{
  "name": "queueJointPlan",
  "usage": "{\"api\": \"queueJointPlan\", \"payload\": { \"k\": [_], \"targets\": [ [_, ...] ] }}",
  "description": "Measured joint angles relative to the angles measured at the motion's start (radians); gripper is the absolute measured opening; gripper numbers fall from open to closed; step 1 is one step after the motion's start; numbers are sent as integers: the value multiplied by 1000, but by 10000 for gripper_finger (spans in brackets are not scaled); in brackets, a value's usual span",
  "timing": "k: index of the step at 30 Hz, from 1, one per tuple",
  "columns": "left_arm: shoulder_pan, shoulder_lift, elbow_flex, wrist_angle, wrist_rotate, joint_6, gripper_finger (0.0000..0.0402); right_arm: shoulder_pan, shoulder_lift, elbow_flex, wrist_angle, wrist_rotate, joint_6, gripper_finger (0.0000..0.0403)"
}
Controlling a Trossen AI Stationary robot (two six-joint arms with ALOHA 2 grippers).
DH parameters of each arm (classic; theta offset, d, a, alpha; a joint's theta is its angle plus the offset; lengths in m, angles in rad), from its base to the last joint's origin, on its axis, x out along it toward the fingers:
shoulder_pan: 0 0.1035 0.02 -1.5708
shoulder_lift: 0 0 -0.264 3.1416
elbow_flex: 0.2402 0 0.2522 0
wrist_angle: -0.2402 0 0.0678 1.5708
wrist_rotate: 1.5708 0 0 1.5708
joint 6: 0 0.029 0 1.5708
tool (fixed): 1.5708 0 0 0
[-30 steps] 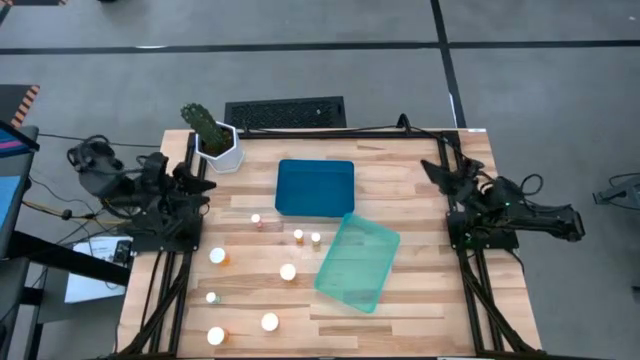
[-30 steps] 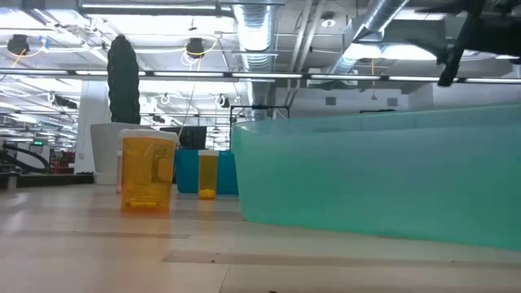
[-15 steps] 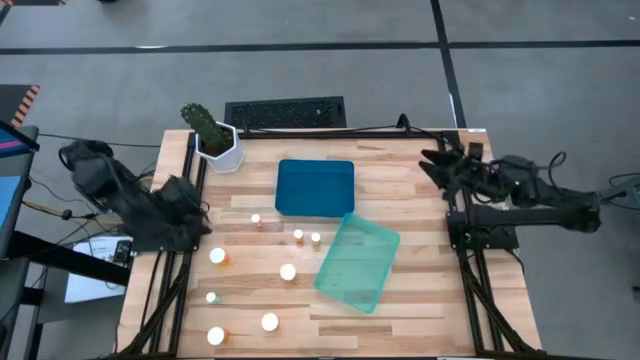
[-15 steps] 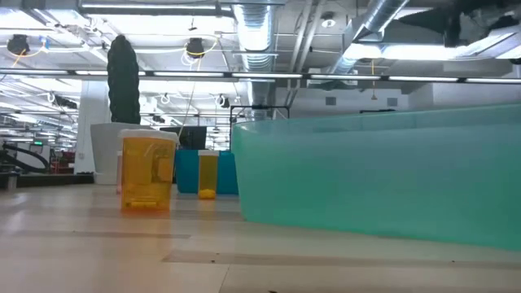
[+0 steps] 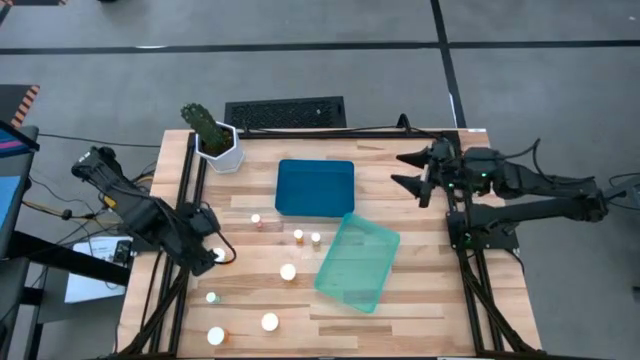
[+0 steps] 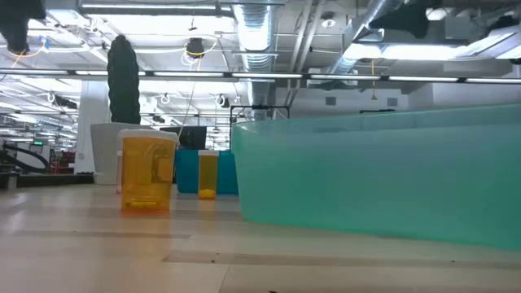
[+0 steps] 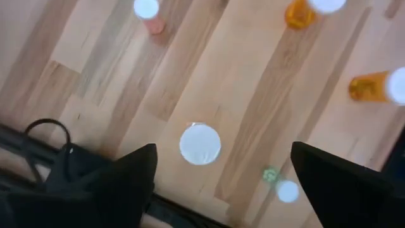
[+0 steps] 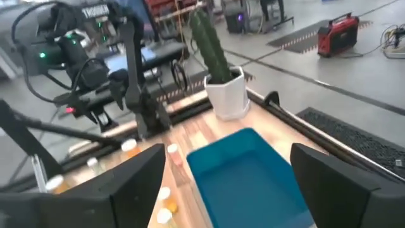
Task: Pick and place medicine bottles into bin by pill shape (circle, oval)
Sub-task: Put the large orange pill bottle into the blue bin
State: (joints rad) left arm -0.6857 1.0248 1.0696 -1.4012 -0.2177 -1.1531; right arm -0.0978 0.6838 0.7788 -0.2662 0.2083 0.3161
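Several medicine bottles with white caps stand on the wooden table: slim ones (image 5: 255, 218) (image 5: 298, 236) (image 5: 315, 239), wider ones (image 5: 287, 271) (image 5: 269, 321) (image 5: 215, 335). My left gripper (image 5: 210, 252) hangs open over one white-capped bottle (image 7: 200, 144) near the table's left side, a finger on either side and above it, touching nothing. My right gripper (image 5: 408, 170) is open in the air at the far right, pointing toward the blue bin (image 5: 314, 187). A teal bin (image 5: 357, 262) lies slanted nearer. In the low view an amber bottle (image 6: 146, 171) and a slimmer one (image 6: 207, 173) stand upright.
A white hexagonal pot with a cactus (image 5: 215, 145) stands at the far left corner. Dark arm frames run along the left (image 5: 170, 300) and right (image 5: 480, 270) table edges. Bare wood lies to the right of the teal bin (image 5: 430, 300).
My left arm has swung from the table's left edge out over the table and come down above a bottle. My right arm has stretched from the right edge toward the blue bin, and its fingers have spread apart. No bottle has moved.
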Motion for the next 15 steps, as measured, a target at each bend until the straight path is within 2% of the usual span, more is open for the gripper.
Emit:
{"api": "queueJointPlan", "payload": {
  "k": [5,15],
  "targets": [
    [0,1,-126,137,4,69,362,0,51,0,-15,-4,-2,356],
    [0,3,-304,241,31,98,358,0,77,0,-15,-57,-3,348]
  ]
}}
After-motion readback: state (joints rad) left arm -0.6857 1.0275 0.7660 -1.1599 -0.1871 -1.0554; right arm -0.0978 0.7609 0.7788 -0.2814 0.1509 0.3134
